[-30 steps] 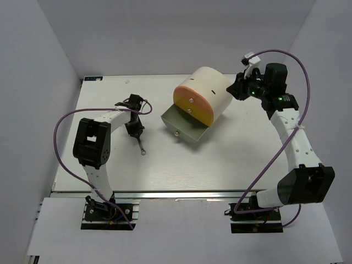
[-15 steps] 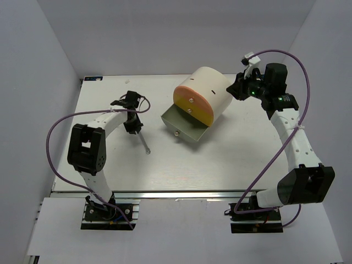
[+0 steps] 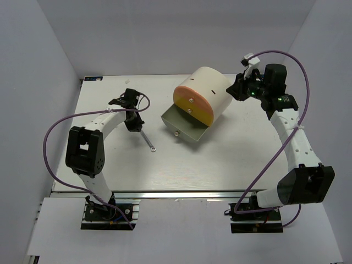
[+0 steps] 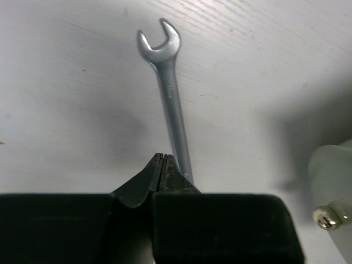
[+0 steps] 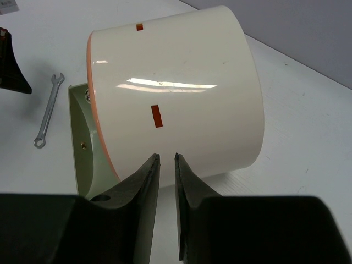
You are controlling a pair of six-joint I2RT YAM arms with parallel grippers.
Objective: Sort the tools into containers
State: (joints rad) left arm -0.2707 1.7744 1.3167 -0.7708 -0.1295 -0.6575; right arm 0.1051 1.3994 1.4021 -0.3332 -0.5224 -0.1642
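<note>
The left gripper [image 4: 163, 159], closed empty, hides the near end of the wrench [image 4: 169, 93]; the right gripper [image 5: 166, 158] stands slightly parted.

Plain white table [image 3: 220, 165], boxed in on three sides by pale lilac-grey walls [image 3: 165, 33]. Lighting's soft and even.

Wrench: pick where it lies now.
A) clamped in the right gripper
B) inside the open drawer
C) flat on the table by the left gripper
C: the wrench lies flat on the table, outside the drawer, just ahead of the shut left gripper.
</note>
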